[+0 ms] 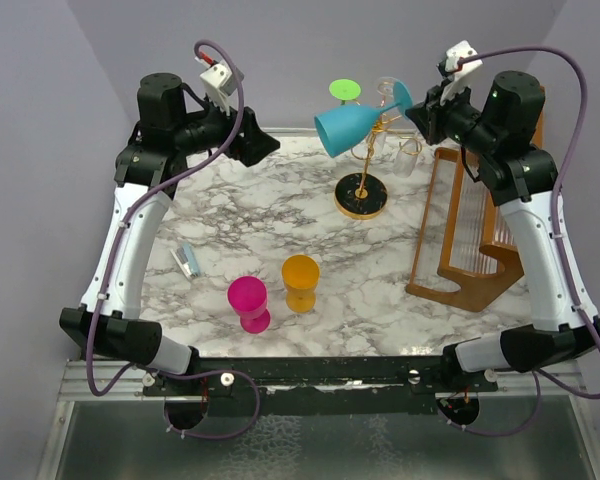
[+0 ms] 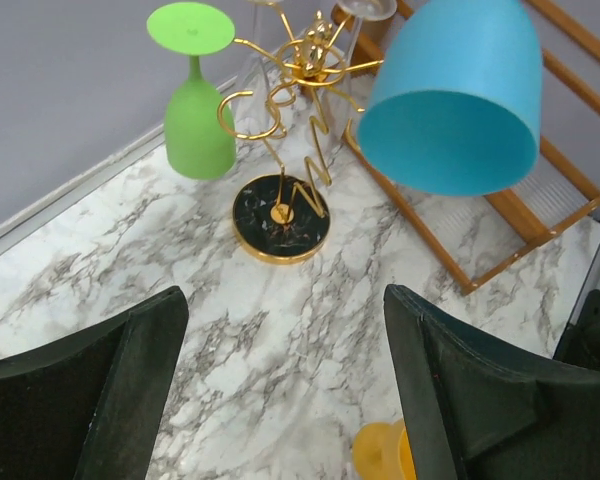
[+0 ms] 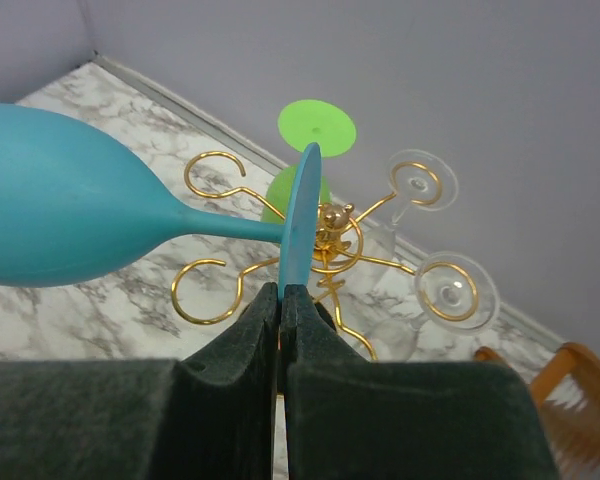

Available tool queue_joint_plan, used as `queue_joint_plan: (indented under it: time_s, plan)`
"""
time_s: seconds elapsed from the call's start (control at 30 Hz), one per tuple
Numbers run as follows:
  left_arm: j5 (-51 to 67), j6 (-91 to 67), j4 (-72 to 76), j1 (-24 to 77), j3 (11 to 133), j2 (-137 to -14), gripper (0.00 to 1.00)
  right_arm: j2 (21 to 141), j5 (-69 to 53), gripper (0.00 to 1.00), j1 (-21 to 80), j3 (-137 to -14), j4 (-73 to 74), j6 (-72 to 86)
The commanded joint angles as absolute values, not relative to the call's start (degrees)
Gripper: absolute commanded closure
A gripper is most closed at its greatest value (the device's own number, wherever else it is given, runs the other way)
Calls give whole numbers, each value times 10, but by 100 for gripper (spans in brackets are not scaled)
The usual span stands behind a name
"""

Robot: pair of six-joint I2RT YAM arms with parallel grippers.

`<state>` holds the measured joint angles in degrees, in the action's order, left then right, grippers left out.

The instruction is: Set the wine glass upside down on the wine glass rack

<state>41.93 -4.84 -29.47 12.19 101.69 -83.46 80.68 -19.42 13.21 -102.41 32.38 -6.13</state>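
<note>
My right gripper [image 3: 281, 290] is shut on the foot of a blue wine glass [image 3: 50, 210] and holds it tilted in the air above the gold wine glass rack [image 3: 330, 235]. In the top view the blue glass [image 1: 348, 124] hangs left of the rack's pole, over the black base [image 1: 361, 197]. A green glass [image 2: 195, 110] and two clear glasses [image 3: 450, 290] hang upside down on the rack's rings. My left gripper [image 2: 285, 400] is open and empty, high above the table, facing the rack [image 2: 290, 130] and the blue glass [image 2: 450, 95].
A brown wooden slatted frame [image 1: 470, 240] stands at the right, close to the rack. An orange glass [image 1: 301, 282] and a pink glass [image 1: 249, 304] stand near the front middle. A small grey object [image 1: 187, 261] lies at the left.
</note>
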Motion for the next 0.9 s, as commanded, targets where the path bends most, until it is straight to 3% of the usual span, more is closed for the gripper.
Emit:
queue_joint_plan:
  time_s: [0.0,0.3,0.87]
  plan:
    - [398,26,-353,113,1025,-817,17,769,-205,99,133,-1048,389,-255]
    - [400,35,-353,112,1023,-819,15,744,-191,99,133,-1049,531,-502]
    - [408,29,-337,111,1009,-811,16,787,-213,99,134,-1067,603,-687]
